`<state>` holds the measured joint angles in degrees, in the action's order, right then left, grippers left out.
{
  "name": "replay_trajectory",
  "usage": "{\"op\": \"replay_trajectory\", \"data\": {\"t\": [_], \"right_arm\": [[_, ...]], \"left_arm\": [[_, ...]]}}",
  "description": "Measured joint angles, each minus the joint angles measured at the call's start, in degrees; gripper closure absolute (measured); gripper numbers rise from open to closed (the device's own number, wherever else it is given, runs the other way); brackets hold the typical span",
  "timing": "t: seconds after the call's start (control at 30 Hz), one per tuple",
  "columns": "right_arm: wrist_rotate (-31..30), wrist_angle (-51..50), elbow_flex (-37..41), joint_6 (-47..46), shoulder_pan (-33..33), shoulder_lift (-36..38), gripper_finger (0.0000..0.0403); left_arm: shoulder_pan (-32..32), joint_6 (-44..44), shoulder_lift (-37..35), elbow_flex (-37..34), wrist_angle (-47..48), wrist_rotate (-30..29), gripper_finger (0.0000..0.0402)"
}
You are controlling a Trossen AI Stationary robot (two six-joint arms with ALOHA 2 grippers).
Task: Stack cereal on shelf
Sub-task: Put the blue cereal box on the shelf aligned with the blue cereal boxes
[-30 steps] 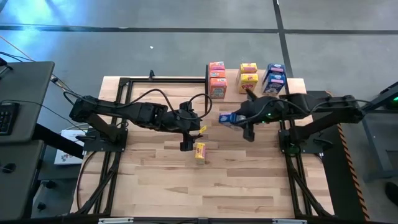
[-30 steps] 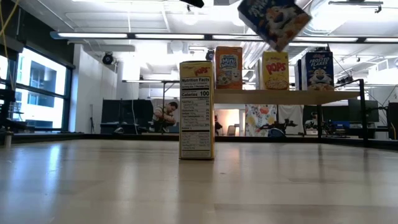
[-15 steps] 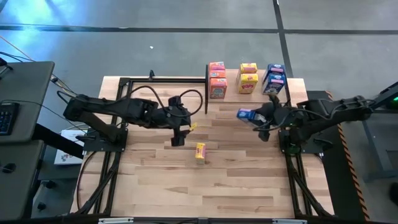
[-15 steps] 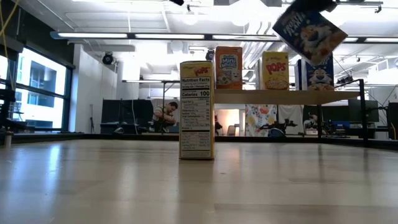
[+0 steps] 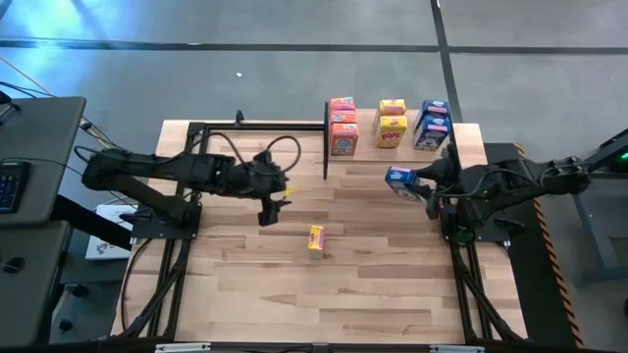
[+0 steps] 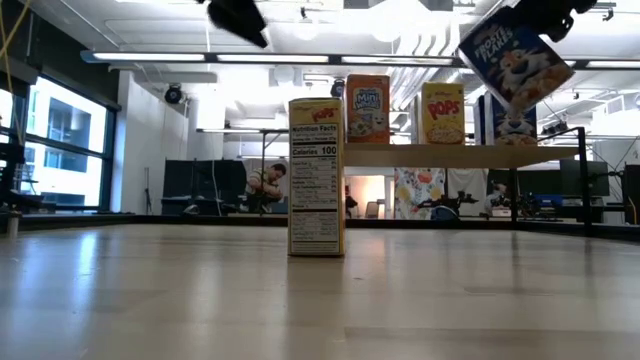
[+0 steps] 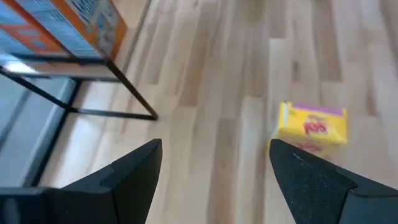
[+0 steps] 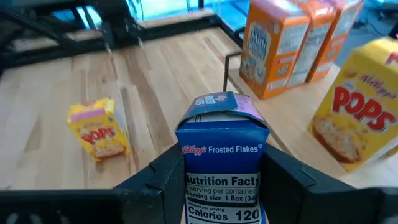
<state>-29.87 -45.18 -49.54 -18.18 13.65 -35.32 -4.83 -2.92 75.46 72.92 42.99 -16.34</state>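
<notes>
1. Step in hand: carrying one blue box [image 5: 399,180] to the shelf [image 5: 469,136]. The right hand [image 5: 424,182] is clamped on it, box tilted, in the air just short of the shelf's front edge.
2. On the shelf: orange boxes [image 5: 342,126], yellow boxes [image 5: 392,123] and blue boxes [image 5: 433,125], in three groups.
3. One yellow box [image 5: 315,238] stands on the surface [image 5: 294,294], well short of the shelf.
4. Left hand [image 5: 267,209] hangs empty, fingers spread wide, to the left of both the shelf and that yellow box.
5. Next move, my judgement: level the blue box, bring it over the blue group, lower it square, then release.
</notes>
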Motion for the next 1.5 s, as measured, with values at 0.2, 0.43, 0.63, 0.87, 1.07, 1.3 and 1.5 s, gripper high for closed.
{"op": "replay_trajectory", "data": {"t": [0.2, 0.43, 0.63, 0.87, 1.07, 1.3, 1.5], "right_arm": [[0.37, 3.0, 0.0, 4.0, -0.04, 2.4, 0.0246], [-0.53, 4.46, 0.0, 6.25, -0.04, 3.59, 0.0246], [-2.05, 4.37, 0.0, 6.19, -0.12, 3.62, 0.0246], [-2.08, 4.95, 0.0, 4.99, -0.63, 3.6, 0.0246], [-2.08, 6.57, -0.02, 5.14, -1.03, 3.6, 0.0246], [-2.08, 6.66, -0.02, 4.97, -1.03, 3.6, 0.0246], [-2.08, 6.68, -0.04, 3.63, -1.03, 3.6, 0.0246]], "left_arm": [[1.65, 0.03, -9.16, -12.91, -11.44, 4.71, 0.0112], [1.93, -1.29, -20.57, -28.64, -23.57, 5.94, 0.0112], [1.93, -2.49, -29.09, -39.77, -31.13, 5.96, 0.0112], [1.91, -2.49, -37.48, -49.1, -36.31, 5.96, 0.0112], [1.91, -2.48, -45.32, -55.67, -37.47, 5.96, 0.0112], [1.91, -1.47, -55.14, -61.94, -39.44, 5.95, 0.0112], [1.91, -1.46, -61.79, -66.15, -39.45, 5.94, 0.0112]]}}
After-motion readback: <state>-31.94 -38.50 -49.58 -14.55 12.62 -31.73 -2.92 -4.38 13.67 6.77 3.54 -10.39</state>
